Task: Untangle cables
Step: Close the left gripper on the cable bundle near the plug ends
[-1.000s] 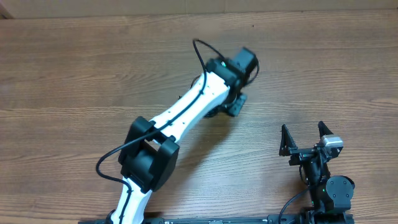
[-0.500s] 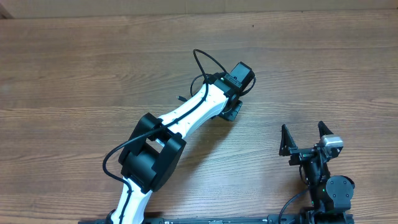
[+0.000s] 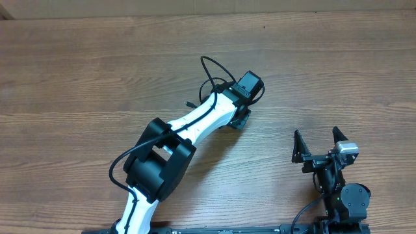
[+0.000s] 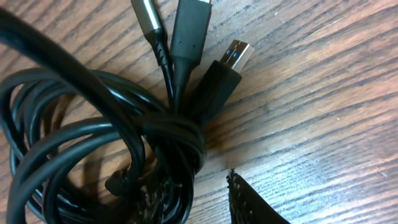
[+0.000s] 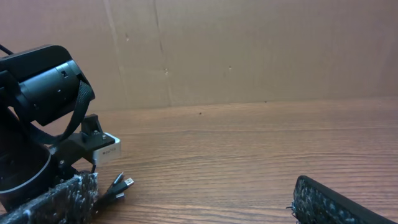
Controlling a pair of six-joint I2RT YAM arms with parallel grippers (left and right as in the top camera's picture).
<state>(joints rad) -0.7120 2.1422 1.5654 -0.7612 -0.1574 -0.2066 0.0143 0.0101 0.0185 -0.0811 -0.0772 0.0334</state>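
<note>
The cables [image 4: 93, 143] are a bunch of thin black cords in a small coil on the wooden table, filling the left of the left wrist view. Three plug ends fan out at the top, one a USB plug [image 4: 235, 55]. My left gripper [image 4: 199, 196] sits low over the coil, open. One finger is behind the cords and the other is bare beside them, so part of the bundle lies between the fingers. From overhead the left gripper [image 3: 238, 119] hides the coil. The plug ends [image 5: 118, 185] show in the right wrist view. My right gripper [image 3: 318, 146] is open and empty.
The white left arm [image 3: 195, 123] stretches from the front left to mid-table, with its own thicker black wire [image 3: 209, 68] looping above it. A brown cardboard wall [image 5: 249, 50] stands behind the table. The right arm's base [image 3: 344, 198] is at the front right.
The left wrist and gripper have shifted a little toward the front and left over the coil. The right arm has not moved.
</note>
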